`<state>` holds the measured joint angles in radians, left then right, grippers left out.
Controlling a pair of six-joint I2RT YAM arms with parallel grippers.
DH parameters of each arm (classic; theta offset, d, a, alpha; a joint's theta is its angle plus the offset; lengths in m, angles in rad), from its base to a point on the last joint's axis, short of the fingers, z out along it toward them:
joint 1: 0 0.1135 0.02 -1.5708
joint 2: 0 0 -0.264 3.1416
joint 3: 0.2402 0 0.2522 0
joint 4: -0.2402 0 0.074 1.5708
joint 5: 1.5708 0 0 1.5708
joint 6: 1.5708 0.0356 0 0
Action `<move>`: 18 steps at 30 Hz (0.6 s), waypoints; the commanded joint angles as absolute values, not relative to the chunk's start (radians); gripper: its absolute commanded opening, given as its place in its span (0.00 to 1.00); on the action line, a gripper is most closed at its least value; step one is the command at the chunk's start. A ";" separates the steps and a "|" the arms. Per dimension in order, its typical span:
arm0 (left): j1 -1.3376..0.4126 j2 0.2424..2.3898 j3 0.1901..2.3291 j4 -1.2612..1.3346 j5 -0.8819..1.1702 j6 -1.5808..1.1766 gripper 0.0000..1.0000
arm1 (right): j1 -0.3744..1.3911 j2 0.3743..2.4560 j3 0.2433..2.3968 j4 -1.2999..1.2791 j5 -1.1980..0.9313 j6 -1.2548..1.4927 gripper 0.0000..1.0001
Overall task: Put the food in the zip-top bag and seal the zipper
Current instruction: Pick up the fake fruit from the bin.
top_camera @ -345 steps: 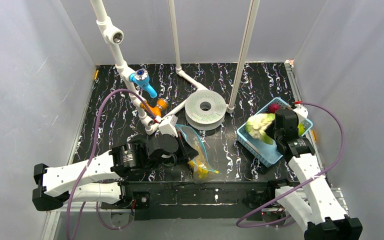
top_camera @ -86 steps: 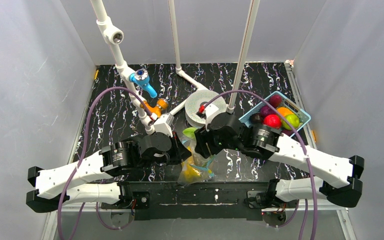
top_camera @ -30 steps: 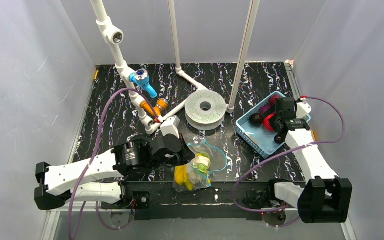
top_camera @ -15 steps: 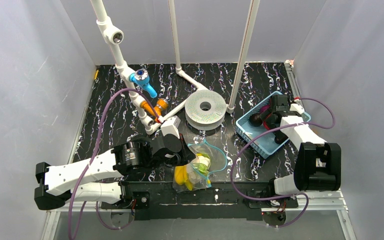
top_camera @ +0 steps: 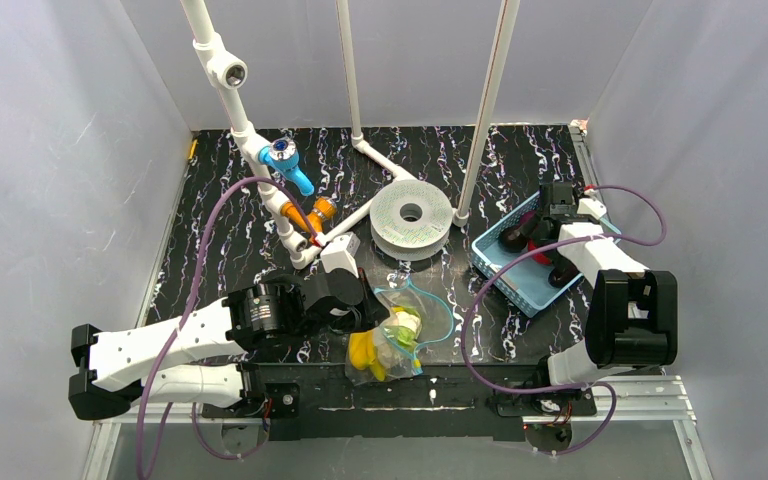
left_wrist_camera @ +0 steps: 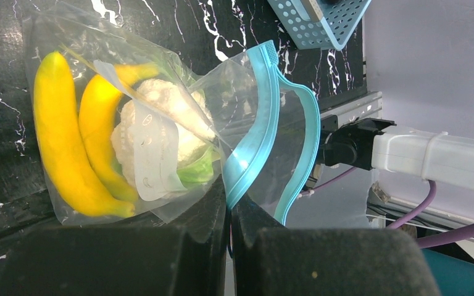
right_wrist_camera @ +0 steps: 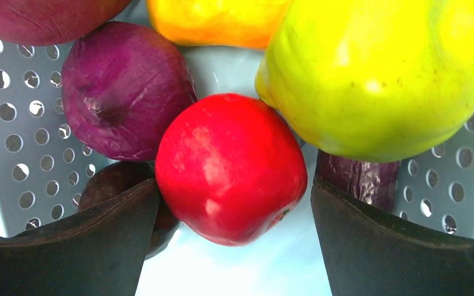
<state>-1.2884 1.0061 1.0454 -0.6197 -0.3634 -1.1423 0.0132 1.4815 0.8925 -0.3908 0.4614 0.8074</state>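
Claw of left arm is clamped on the zipper; right claw stands apart around red apple.

Top view looks down over the whole tabletop, sharing the bag with the close left wrist, the basket with the closer right wrist.

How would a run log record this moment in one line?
left pincer: shut on zipper | zip-top bag: open, holds bananas, cauliflower | right pincer: open around red apple in basket
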 commanded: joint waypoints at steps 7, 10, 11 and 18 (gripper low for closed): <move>-1.286 0.982 1.064 -0.673 -0.403 -1.155 0.00 | 0.010 1.411 0.852 -0.267 0.394 0.737 0.55; -1.285 0.980 1.059 -0.672 -0.408 -1.153 0.00 | 0.009 1.402 0.868 -0.306 0.409 0.739 0.45; -1.284 0.982 1.061 -0.674 -0.410 -1.152 0.00 | 0.012 1.393 0.866 -0.309 0.412 0.739 0.42; -1.272 0.987 1.091 -0.703 -0.417 -1.139 0.00 | 0.076 1.267 0.903 -0.368 0.395 0.727 0.33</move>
<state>-1.2869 1.0008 1.0466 -0.6624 -0.3756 -1.1477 0.0444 1.3659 0.8600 -0.3481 0.4107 0.7471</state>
